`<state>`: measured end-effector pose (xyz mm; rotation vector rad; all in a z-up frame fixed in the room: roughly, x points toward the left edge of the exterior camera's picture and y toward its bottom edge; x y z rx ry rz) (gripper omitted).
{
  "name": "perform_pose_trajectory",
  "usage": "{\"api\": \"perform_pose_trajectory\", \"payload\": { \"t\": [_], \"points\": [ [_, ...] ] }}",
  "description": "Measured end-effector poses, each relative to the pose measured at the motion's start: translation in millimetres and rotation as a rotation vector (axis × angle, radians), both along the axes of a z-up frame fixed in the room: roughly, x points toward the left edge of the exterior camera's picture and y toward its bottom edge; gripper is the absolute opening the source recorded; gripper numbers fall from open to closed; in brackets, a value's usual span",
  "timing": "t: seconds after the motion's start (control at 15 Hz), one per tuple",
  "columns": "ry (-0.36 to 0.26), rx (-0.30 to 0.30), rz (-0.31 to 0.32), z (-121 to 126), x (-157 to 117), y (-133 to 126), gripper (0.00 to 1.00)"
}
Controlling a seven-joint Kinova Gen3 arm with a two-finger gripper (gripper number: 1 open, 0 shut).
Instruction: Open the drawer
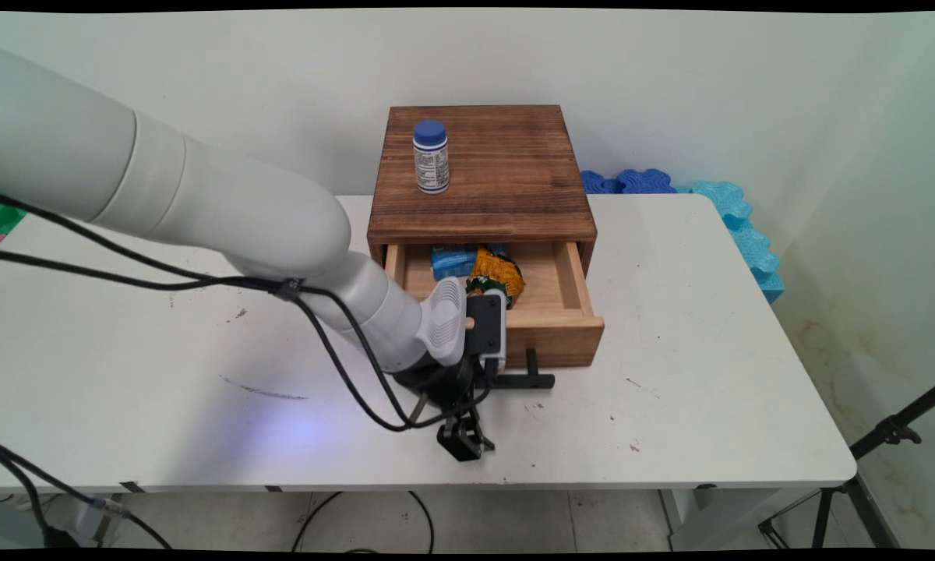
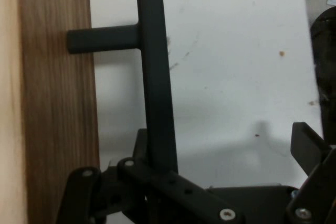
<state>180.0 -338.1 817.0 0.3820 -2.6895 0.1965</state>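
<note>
- Your hand (image 1: 463, 446) hangs low over the tabletop (image 1: 709, 351), near its front edge. It is spread wide and holds nothing. In the hand view, one finger (image 2: 307, 145) stands well off to the side with bare tabletop beside it.
- The nearest thing is the black handle (image 1: 526, 380) of the drawer (image 1: 561, 331), just beyond the hand and a little to one side. In the hand view, its bar (image 2: 155, 77) runs away from the hand. A short post joins it to the wooden front.
- The handle looks stiff and matt, so it should not slip much. The bar stands clear of the wood, so there is room to close around it. I judge the middle of the bar to be the soundest place to hold.
- The drawer stands pulled out, past the hand. It looks like light wood and probably slides easily. Inside lie a blue packet (image 1: 452, 261) and a crumpled yellow bag (image 1: 499, 273), both soft and light by the look of them.
- The drawer belongs to a dark wooden box (image 1: 483, 171), farther from the hand. A small bottle (image 1: 431, 156) with a blue cap stands upright on its top. It would tip easily if the box were jolted.
- The tabletop is white, flat and hard, with scuffs and specks around the hand.
- A plain wall stands beyond the box. Blue foam pieces (image 1: 736, 218) lie along the tabletop's far corner, well away from the hand. A black stand (image 1: 888, 436) sits on the floor off that side.
</note>
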Motion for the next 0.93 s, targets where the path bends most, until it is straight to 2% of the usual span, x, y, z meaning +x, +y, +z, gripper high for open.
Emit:
{"api": "perform_pose_trajectory", "payload": {
  "t": [0.93],
  "points": [
    [0.003,0.004,-0.027,1.8,-16.3,44.2,1.0]
  ]
}}
